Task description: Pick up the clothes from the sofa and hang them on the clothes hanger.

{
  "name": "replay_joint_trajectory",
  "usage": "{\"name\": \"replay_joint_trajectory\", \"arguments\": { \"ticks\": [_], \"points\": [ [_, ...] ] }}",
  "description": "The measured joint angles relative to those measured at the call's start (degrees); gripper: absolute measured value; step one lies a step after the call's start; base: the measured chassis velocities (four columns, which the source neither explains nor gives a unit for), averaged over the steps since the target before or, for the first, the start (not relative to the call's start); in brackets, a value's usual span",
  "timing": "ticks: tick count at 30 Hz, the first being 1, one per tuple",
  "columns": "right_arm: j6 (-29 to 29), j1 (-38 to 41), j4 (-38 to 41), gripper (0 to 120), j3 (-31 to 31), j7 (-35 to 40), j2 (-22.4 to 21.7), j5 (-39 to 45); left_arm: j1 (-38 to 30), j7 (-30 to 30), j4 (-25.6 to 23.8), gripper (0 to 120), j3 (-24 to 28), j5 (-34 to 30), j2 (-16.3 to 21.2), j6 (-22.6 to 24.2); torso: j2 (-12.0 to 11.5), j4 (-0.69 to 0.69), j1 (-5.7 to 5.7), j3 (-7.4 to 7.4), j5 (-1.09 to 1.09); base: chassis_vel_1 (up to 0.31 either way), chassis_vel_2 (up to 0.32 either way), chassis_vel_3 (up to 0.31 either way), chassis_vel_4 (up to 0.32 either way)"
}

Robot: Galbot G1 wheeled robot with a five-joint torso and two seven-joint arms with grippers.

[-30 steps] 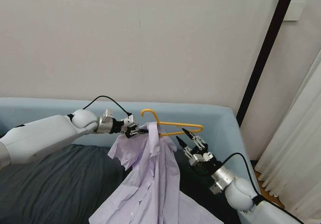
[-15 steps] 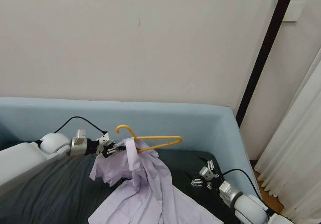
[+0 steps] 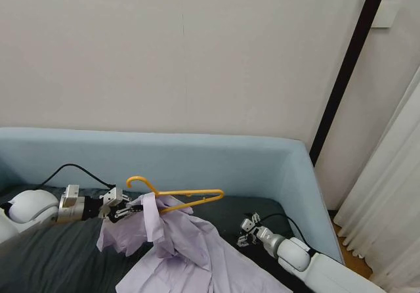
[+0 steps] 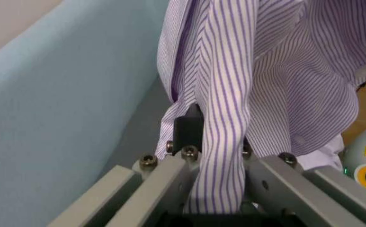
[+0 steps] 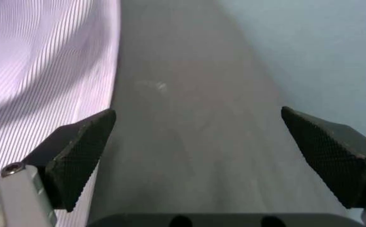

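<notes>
Two grippers to log. Your left gripper [image 3: 117, 209] is clamped on a fold of the striped shirt [image 3: 190, 240]; the left wrist view shows the cloth running straight between its fingers. Can't tell if the hanger's near end sits inside that pinch too. The yellow hanger [image 3: 190, 193] starts right at the left gripper and its long axis runs sideways, away from it toward your right arm, hook up close to the gripper. Only the near end looks dressed. The far arm is bare and its tip floats well apart from the left gripper. The rest of the shirt drapes down from the clamp and spreads on the dark seat cushion [image 3: 52, 253] of the sofa [image 3: 230, 161]. Your right gripper [image 3: 245, 232] sits low over the seat, spread wide, pads [image 5: 75, 151] gripping nothing, with the shirt's edge just beside one finger. The bare hanger tip lies above it and inboard, toward your left arm. The right arm is the nearer one to both the tip and the loose cloth, so the undone shoulder looks like its job.
</notes>
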Motion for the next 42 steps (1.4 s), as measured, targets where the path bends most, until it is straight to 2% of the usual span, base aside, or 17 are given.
{"name": "replay_joint_trajectory", "arguments": {
  "ticks": [7, 16, 20, 28, 31, 33, 34, 38, 39, 41, 42],
  "points": [
    [-1.41, 1.16, -4.63, 100, -1.34, -3.24, 2.81, 3.81, 0.44, -0.25, -2.63, 0, -0.4, -0.48, 1.94, 0.13, 0.0, -0.01, 0.0, 0.0, -0.01, 0.0, 0.0, 0.0, 0.0],
    [-2.09, 1.64, -7.22, 99, -0.82, -6.21, 5.13, 8.27, 0.41, -0.28, -3.53, 0, -0.31, -0.26, 3.17, 0.16, 0.0, -0.01, 0.0, 0.0, -0.01, 0.0, 0.0, 0.0, 0.0],
    [-2.1, 1.89, -8.42, 94, -0.81, -6.71, 6.16, 9.06, 0.38, -0.28, -3.68, 0, -0.27, -0.27, 3.39, 0.18, 0.0, -0.01, 0.0, 0.0, -0.01, 0.0, 0.0, 0.0, 0.0],
    [-1.39, 3.08, -13.26, 62, -0.69, -10.23, 9.78, 9.56, 0.35, -0.23, -4.46, 0, -0.12, -0.24, 4.15, 0.21, 0.0, 0.0, 0.0, 0.0, -0.01, 0.0, 0.0, 0.0, 0.0],
    [-1.32, 3.18, -13.67, 55, -0.68, -11.43, 10.13, 9.86, 0.35, -0.23, -4.58, 0, -0.11, -0.21, 4.33, 0.21, 0.0, 0.0, 0.0, 0.0, 0.0, 0.0, 0.0, 0.0, 0.0],
    [-1.32, 3.16, -14.23, 43, -0.68, -13.17, 10.56, 10.24, 0.43, -0.22, -4.75, 0, -0.11, -0.12, 4.63, 0.2, 0.0, -0.01, 0.0, 0.0, -0.01, 0.0, 0.0, 0.0, 0.0],
    [-1.32, 3.16, -14.23, 43, -0.68, -13.17, 10.56, 10.24, 0.43, -0.22, -4.75, 0, -0.11, -0.12, 4.63, 0.2, 0.0, -0.01, 0.0, 0.0, -0.01, 0.0, 0.0, 0.0, 0.0],
    [-0.8, 2.64, -14.75, 29, -0.41, -14.55, 10.85, 10.03, 0.58, -0.22, -4.81, 0, -0.12, 0.0, 5.05, 0.08, 0.0, -0.01, 0.0, 0.0, 0.0, 0.0, 0.0, 0.0, 0.0],
    [-0.8, 2.64, -14.75, 29, -0.41, -14.55, 10.85, 10.03, 0.58, -0.22, -4.81, 0, -0.12, 0.0, 5.05, 0.08, 0.0, -0.01, 0.0, 0.0, 0.0, 0.0, 0.0, 0.0, 0.0],
    [-0.5, 2.41, -14.71, 15, -0.19, -14.75, 10.8, 9.99, 0.64, -0.22, -4.63, 0, -0.16, 0.04, 5.1, 0.02, 0.0, 0.0, 0.0, 0.0, 0.0, 0.0, 0.0, 0.0, 0.0],
    [-0.38, 2.39, -14.69, 14, -0.14, -14.76, 10.74, 9.99, 0.64, -0.22, -4.56, 0, -0.19, 0.05, 5.1, 0.01, 0.0, 0.0, 0.0, 0.0, 0.0, 0.0, 0.0, 0.0, 0.0]
  ]
}}
